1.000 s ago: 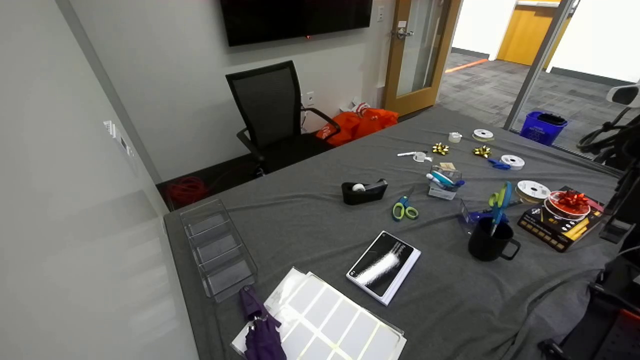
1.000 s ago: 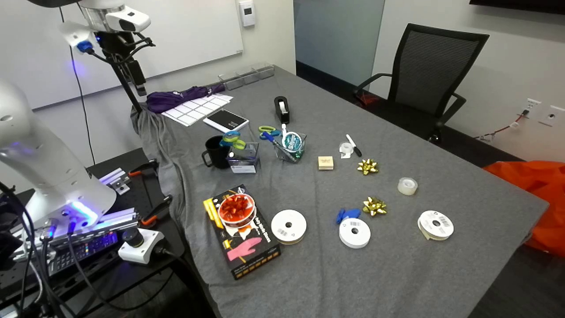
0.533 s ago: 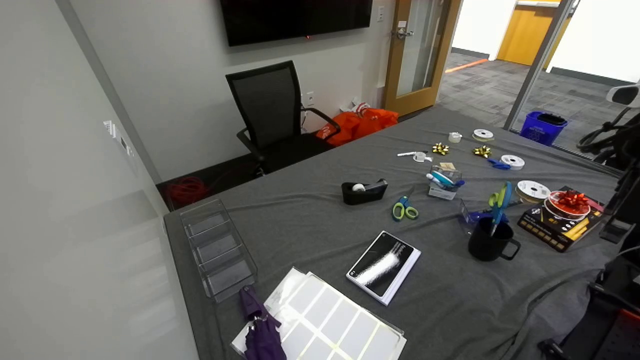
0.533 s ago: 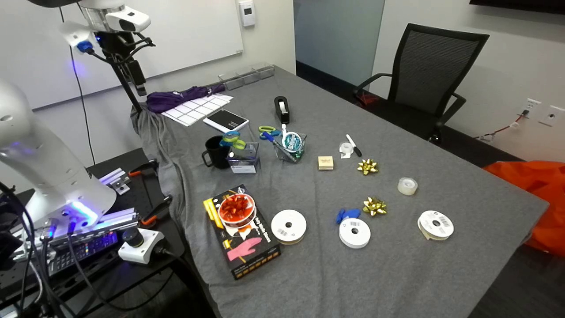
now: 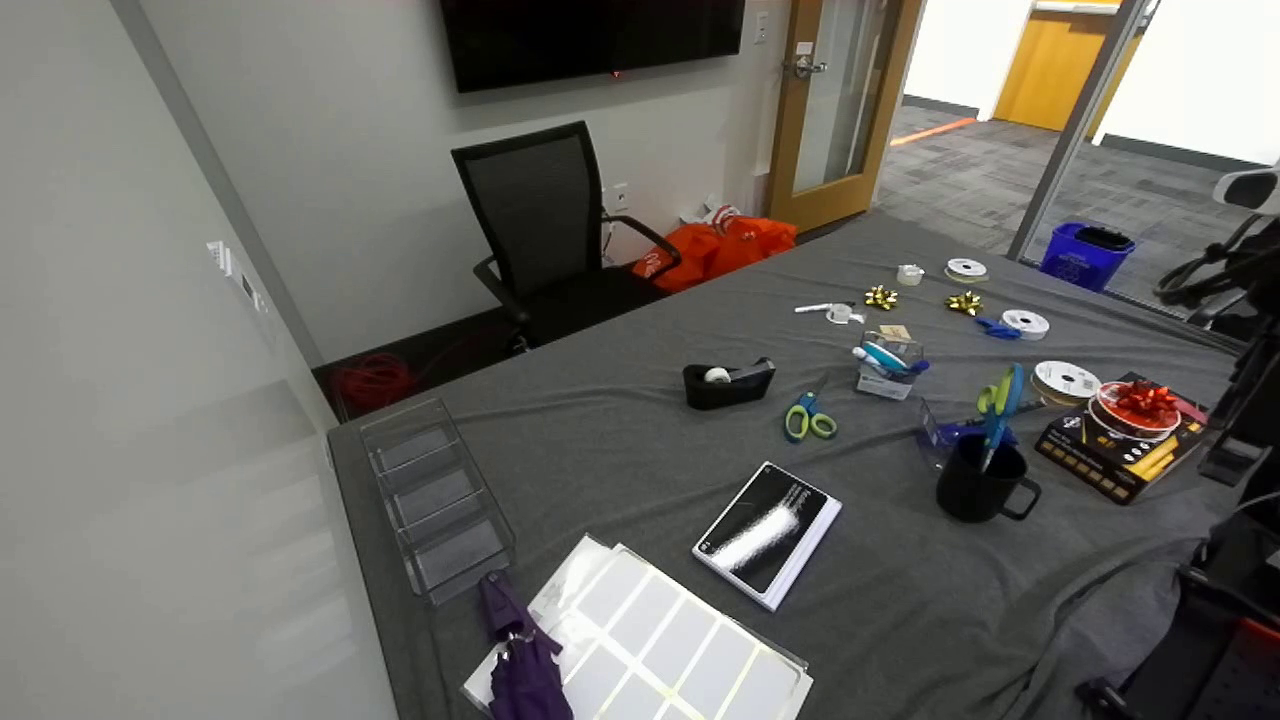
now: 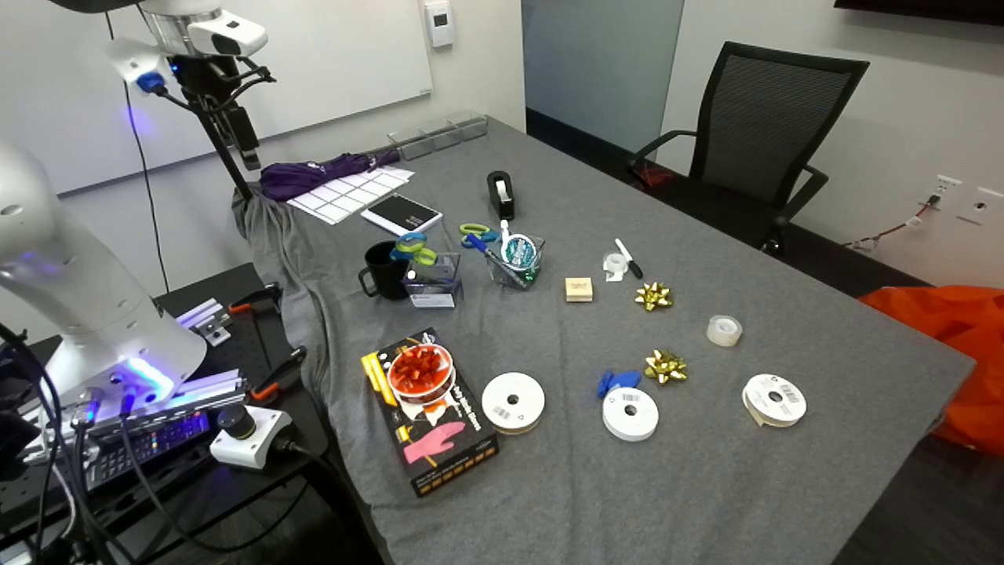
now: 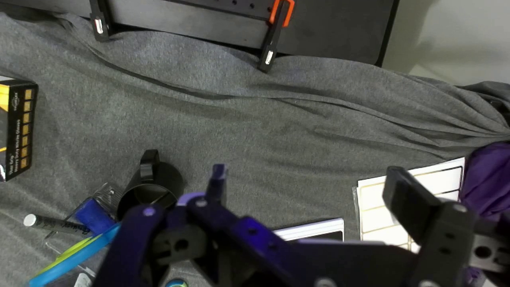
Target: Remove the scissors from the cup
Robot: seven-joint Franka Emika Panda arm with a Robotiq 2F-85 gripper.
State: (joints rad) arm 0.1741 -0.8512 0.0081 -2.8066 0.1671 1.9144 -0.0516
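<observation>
The cup (image 5: 970,490) is a dark black mug standing upright on the grey cloth; it also shows in an exterior view (image 6: 384,273) and in the wrist view (image 7: 169,179). The scissors (image 5: 1000,405) stand in it, blades down, with blue and green handles above the rim. Their handles also show in an exterior view (image 6: 416,248) and in the wrist view (image 7: 75,257), partly behind the gripper. My gripper (image 7: 306,171) is open and empty, above the table and to one side of the cup. It also shows in an exterior view (image 6: 245,149), apart from everything.
A clear holder (image 6: 433,286) stands right beside the cup. A second pair of scissors (image 5: 808,415) lies on the table. A black notebook (image 5: 768,535), label sheets (image 5: 650,640), a tape dispenser (image 5: 728,385), a pen holder (image 6: 514,267) and a glove box (image 6: 431,416) are around.
</observation>
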